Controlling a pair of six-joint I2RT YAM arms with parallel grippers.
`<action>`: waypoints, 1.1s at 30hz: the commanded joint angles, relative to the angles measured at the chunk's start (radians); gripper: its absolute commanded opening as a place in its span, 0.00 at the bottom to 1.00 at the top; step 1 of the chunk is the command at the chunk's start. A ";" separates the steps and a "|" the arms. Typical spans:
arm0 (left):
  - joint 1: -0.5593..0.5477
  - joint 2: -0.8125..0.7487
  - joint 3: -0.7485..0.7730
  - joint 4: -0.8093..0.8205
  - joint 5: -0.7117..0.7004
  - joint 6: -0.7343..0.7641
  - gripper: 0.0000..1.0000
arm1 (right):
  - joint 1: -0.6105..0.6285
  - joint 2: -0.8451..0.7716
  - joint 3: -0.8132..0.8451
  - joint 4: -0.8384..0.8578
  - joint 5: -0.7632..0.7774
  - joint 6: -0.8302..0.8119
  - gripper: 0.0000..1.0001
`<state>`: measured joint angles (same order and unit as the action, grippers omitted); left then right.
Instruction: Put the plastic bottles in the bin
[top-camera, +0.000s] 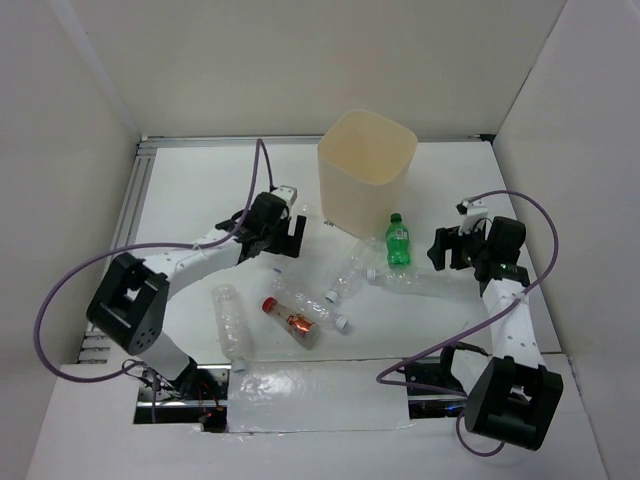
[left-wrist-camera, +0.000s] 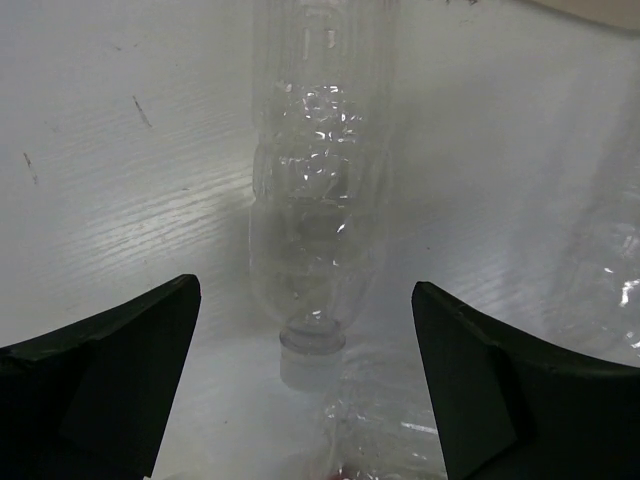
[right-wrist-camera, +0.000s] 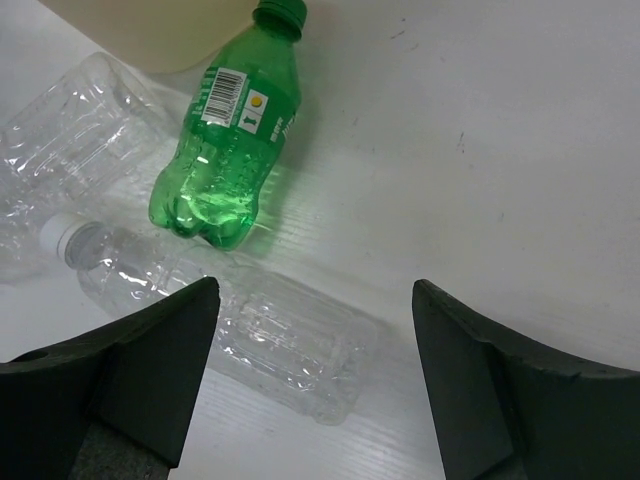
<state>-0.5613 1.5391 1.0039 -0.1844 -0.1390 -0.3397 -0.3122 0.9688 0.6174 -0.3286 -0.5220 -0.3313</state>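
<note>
Table (top-camera: 200, 190): white, carrying the bin and a loose scatter of plastic bottles between the two arms.
Bin (top-camera: 367, 165): cream, translucent, square with rounded corners. It stands upright at the far middle of the table, mouth open upward.
Green bottle (top-camera: 398, 242): lying just in front of the bin's right corner, with its green cap toward the bin and its base toward the right arm. The barcode label faces up in the right wrist view.
White-capped clear bottle (top-camera: 415, 283): on its side, just nearer than the green bottle, cap pointing left.
Red-capped bottle (top-camera: 295, 318): on its side near the table's near middle, with a reddish label.
Lone clear bottle (top-camera: 230, 325): lying left of the red-capped one, apart from the rest.
Crumpled clear bottles (top-camera: 345, 270): bunched between the red-capped bottle and the green one.
Left end effector (top-camera: 288, 238): jaws spread wide, holding nothing, left of the bin. In its wrist view a ribbed clear bottle (left-wrist-camera: 315, 200) lies lengthwise between the fingers, cap toward the camera, touching neither.
Right end effector (top-camera: 440, 252): jaws spread wide, empty, aimed at the green bottle and the white-capped clear bottle, touching neither.
</note>
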 joint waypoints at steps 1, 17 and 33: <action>-0.028 0.103 0.077 0.045 -0.100 0.040 1.00 | -0.004 0.013 0.041 -0.021 -0.046 -0.023 0.85; -0.016 0.127 0.159 0.036 -0.221 0.090 0.17 | -0.004 0.031 0.050 -0.030 -0.151 -0.081 0.78; -0.046 -0.001 0.637 0.130 0.080 0.031 0.15 | -0.004 0.068 0.039 -0.030 -0.256 -0.166 0.58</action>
<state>-0.5911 1.4494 1.5509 -0.1749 -0.1925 -0.2783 -0.3122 1.0367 0.6228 -0.3561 -0.7341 -0.4580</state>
